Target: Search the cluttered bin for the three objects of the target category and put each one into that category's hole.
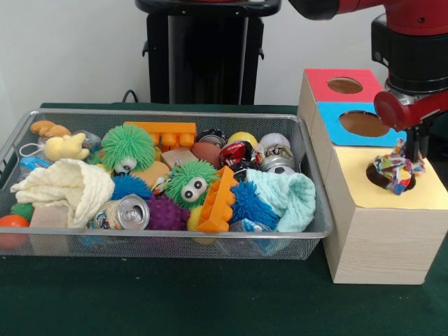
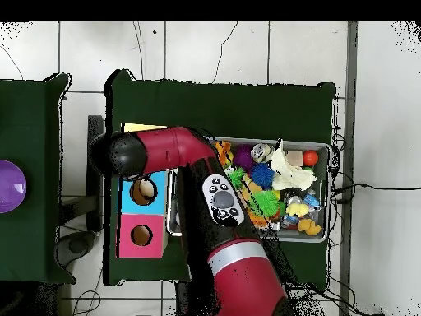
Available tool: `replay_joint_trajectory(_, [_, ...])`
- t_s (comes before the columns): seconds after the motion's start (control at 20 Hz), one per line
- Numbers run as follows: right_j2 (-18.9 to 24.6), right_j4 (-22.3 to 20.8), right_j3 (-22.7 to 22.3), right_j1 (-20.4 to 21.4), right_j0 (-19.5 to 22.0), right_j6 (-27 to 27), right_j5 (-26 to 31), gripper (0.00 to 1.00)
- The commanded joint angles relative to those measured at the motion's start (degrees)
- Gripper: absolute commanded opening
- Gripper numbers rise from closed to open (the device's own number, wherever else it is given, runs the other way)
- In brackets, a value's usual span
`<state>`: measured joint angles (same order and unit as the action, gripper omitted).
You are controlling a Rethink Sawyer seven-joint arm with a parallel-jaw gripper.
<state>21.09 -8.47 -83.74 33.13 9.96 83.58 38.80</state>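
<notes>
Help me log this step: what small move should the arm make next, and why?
Probably release and lift clear. The gripper hangs over the yellow hole, and the multicoloured cloth already sits bunched in its mouth, so letting go should drop it in. Whether the gripper grips it is unclear.

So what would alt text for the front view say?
A red and black robot arm's end effector lowers a multicoloured patterned cloth into the hole of a yellow-topped wooden box, beside a wire mesh bin crammed with toys, cans and towels.
</notes>
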Motion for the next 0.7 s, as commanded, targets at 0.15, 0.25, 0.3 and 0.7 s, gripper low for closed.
replay_joint_trajectory(0.15, [4.7,-4.9,2.3,-3.6,0.5,-6.7,3.3,0.00])
replay_joint_trajectory(0.25, [4.1,-4.5,1.3,-3.1,0.6,-4.4,2.9,0.00])
replay_joint_trajectory(0.3, [3.5,-3.8,0.1,-2.6,0.8,-2.1,2.4,0.00])
replay_joint_trajectory(0.7, [2.0,-1.3,-2.7,-1.5,3.8,0.3,5.6,0.00])
